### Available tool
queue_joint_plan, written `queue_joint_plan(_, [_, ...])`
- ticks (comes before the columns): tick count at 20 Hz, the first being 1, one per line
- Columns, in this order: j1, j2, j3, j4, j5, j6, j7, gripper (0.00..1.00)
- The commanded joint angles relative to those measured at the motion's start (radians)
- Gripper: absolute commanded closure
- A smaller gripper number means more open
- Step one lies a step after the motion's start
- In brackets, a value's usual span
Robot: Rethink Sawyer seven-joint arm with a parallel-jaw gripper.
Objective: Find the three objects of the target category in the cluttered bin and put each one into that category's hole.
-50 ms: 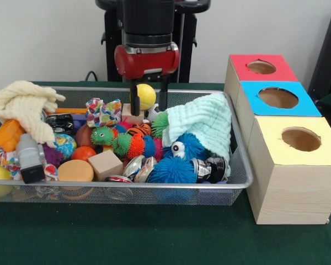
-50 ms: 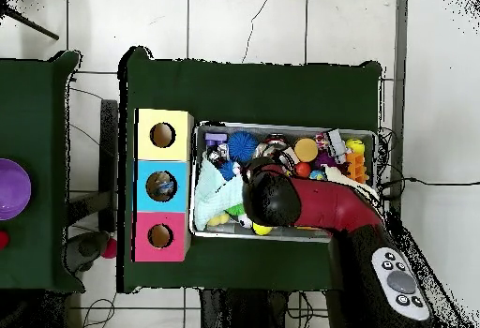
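Observation:
My gripper (image 1: 148, 100) hangs over the far side of the wire bin (image 1: 240, 165), its two black fingers wide open around a yellow ball (image 1: 147, 95) resting in the bin. From overhead, the arm covers the gripper and only a sliver of the yellow ball (image 2: 262, 229) shows at the bin's (image 2: 286, 234) robot-side edge. Three wooden boxes with holes stand beside the bin: red (image 1: 262, 66), blue (image 1: 278, 98) and yellow (image 1: 300, 141). In the overhead view something lies inside the blue box's hole (image 2: 161, 186).
The bin is packed: mint cloth (image 1: 207, 124), cream knit cloth (image 1: 25, 105), spiky blue toy (image 1: 179, 160), green and orange spiky caterpillar (image 1: 121, 142), wooden cube (image 1: 105, 164), orange disc (image 1: 75, 171), cans (image 1: 140, 168), grey bottle (image 1: 29, 157). A purple bowl (image 2: 11, 188) sits on a side table.

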Motion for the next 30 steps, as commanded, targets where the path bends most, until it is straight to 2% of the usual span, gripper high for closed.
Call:
queue_joint_plan(1, [-0.048,0.046,0.001,-0.045,-0.058,-0.040,0.094,0.00])
queue_joint_plan(6, [-0.088,0.125,0.019,0.021,0.036,-0.084,0.225,0.00])
queue_joint_plan(9, [-0.104,0.161,0.032,0.052,0.106,-0.036,0.263,0.00])
queue_joint_plan(16, [-0.150,0.194,0.083,0.115,0.209,-0.038,0.275,0.00])
queue_joint_plan(19, [-0.190,0.213,0.146,0.158,0.270,-0.030,0.280,0.00])
queue_joint_plan(30, [-0.217,0.214,0.227,0.270,0.488,0.039,0.331,0.00])
